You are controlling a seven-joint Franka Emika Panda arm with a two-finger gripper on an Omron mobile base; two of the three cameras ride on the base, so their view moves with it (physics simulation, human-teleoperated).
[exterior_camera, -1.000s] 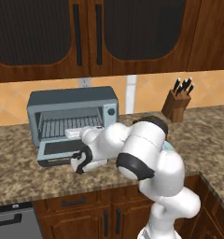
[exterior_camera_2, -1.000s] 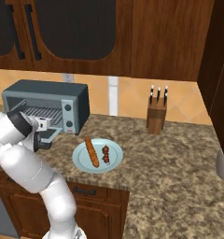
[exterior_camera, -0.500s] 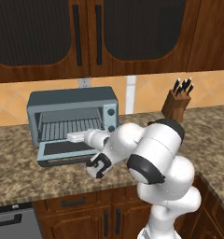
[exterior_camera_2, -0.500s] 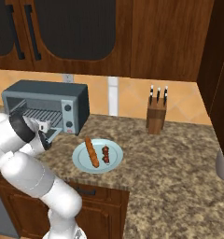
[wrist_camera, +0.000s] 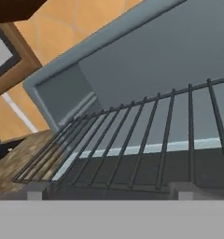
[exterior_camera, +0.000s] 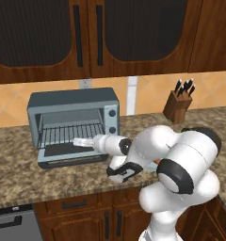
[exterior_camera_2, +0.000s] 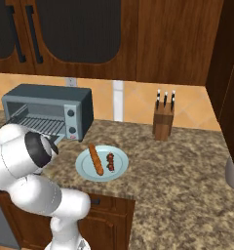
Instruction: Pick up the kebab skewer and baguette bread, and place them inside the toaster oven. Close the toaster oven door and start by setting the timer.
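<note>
The blue-grey toaster oven (exterior_camera: 72,120) stands on the counter with its door (exterior_camera: 70,159) dropped flat and the wire rack (wrist_camera: 146,135) bare. My gripper (exterior_camera: 78,141) reaches over the lowered door at the oven's mouth, level with the rack. In the hand view the gripper (wrist_camera: 109,190) is open, its fingertips (wrist_camera: 34,191) wide apart with nothing between them, right at the rack's front edge. To the right of the oven (exterior_camera_2: 46,110), the baguette bread (exterior_camera_2: 94,158) and the kebab skewer (exterior_camera_2: 110,162) lie side by side on a pale blue plate (exterior_camera_2: 85,168), apart from the gripper.
A wooden knife block (exterior_camera_2: 164,122) stands at the back right of the granite counter (exterior_camera_2: 177,171). Dark wood cabinets (exterior_camera: 86,37) hang above the oven. My own arm (exterior_camera: 181,160) bulks over the counter's front edge, between the oven and the plate.
My elbow has swung to the right and the hand has drawn back from the oven as the rack slid out. Oven, plate and food have not moved.
</note>
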